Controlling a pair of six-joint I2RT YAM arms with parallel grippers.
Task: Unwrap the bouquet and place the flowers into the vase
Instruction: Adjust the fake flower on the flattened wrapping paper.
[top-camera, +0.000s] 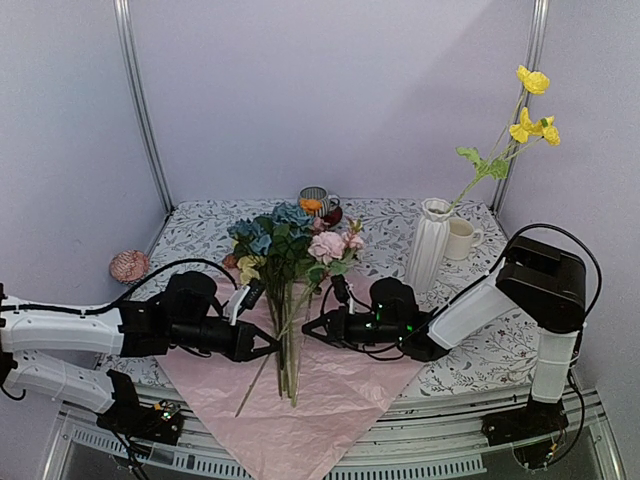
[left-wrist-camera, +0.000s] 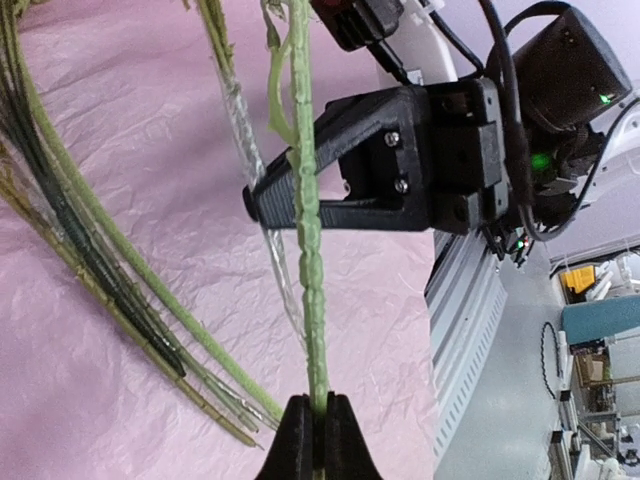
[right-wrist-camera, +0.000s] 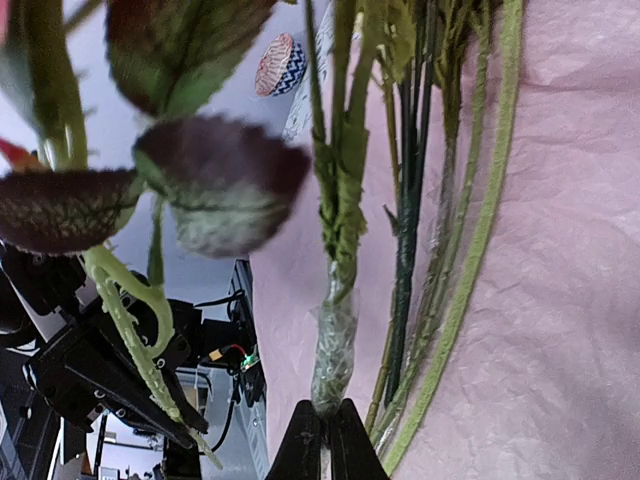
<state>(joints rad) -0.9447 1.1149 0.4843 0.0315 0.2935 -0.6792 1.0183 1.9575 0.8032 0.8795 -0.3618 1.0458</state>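
Note:
The bouquet's lilac-pink paper (top-camera: 335, 400) lies spread flat at the table's front, with the flowers (top-camera: 285, 240) on it: blue, pink and yellow heads toward the back, stems (top-camera: 290, 365) pointing forward. My left gripper (top-camera: 275, 346) is shut on a knobbly light-green stem (left-wrist-camera: 308, 200). My right gripper (top-camera: 307, 328) faces it from the right, shut on a stem end wrapped in clear film (right-wrist-camera: 335, 340). Each gripper shows in its own wrist view, left gripper (left-wrist-camera: 318, 402) and right gripper (right-wrist-camera: 325, 408). The white ribbed vase (top-camera: 430, 245) stands back right and holds a tall yellow poppy (top-camera: 530, 125).
A cream mug (top-camera: 462, 238) stands just right of the vase. A striped grey cup (top-camera: 314, 200) sits at the back centre, and a patterned bowl at the left edge. More loose stems (left-wrist-camera: 110, 290) lie on the paper beside the held ones.

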